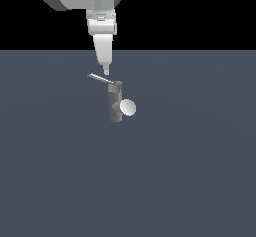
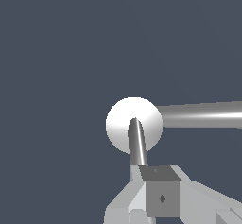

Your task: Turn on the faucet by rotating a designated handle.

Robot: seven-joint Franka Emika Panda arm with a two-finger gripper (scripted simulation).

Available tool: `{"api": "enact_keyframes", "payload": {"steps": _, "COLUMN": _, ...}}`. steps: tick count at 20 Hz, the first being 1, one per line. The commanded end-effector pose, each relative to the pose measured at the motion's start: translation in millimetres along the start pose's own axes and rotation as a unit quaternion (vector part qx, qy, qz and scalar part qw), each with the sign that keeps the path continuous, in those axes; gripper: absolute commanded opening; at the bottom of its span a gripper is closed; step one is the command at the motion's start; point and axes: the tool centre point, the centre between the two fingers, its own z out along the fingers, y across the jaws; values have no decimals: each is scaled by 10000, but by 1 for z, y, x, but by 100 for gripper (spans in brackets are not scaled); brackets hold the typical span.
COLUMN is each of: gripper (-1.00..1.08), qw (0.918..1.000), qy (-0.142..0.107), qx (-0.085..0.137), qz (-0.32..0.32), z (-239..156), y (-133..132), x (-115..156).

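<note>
The faucet (image 1: 115,106) is a small grey column standing on the floor, and its stubby spout ends in a pale round face (image 1: 128,107). The handle (image 1: 102,79) is a thin light-grey bar reaching from the dark cap toward the exterior view's left. My gripper (image 1: 106,71) hangs straight above, tapered to one point, shut and empty, its tip at or just over the bar's mid-length. In the wrist view my gripper (image 2: 151,171) fills the frame's edge. A thin grey bar (image 2: 136,142) runs out from it across a pale round face (image 2: 118,124) and looks like the handle.
A plain dark blue-grey floor (image 1: 190,171) surrounds the faucet with nothing else standing on it. In the wrist view a grey cylinder (image 2: 203,115) runs from the round face to the frame's edge; I cannot tell which faucet part it is.
</note>
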Motion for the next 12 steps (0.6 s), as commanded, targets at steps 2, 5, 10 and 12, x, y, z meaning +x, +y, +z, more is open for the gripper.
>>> {"api": "enact_keyframes", "payload": {"steps": 2, "gripper": -100, "qw": 9995, "qy": -95, "qx": -79, "qz": -277, "z": 29, "y": -12, "x": -42}}
{"api": "enact_keyframes", "payload": {"steps": 5, "gripper": -100, "qw": 9994, "qy": -104, "qx": -88, "qz": -317, "z": 30, "y": -19, "x": -48}}
{"api": "enact_keyframes", "payload": {"steps": 10, "gripper": -100, "qw": 9992, "qy": -117, "qx": -103, "qz": -380, "z": 32, "y": -30, "x": -59}}
{"api": "enact_keyframes", "payload": {"steps": 12, "gripper": -100, "qw": 9991, "qy": -120, "qx": -106, "qz": -393, "z": 33, "y": -33, "x": -61}}
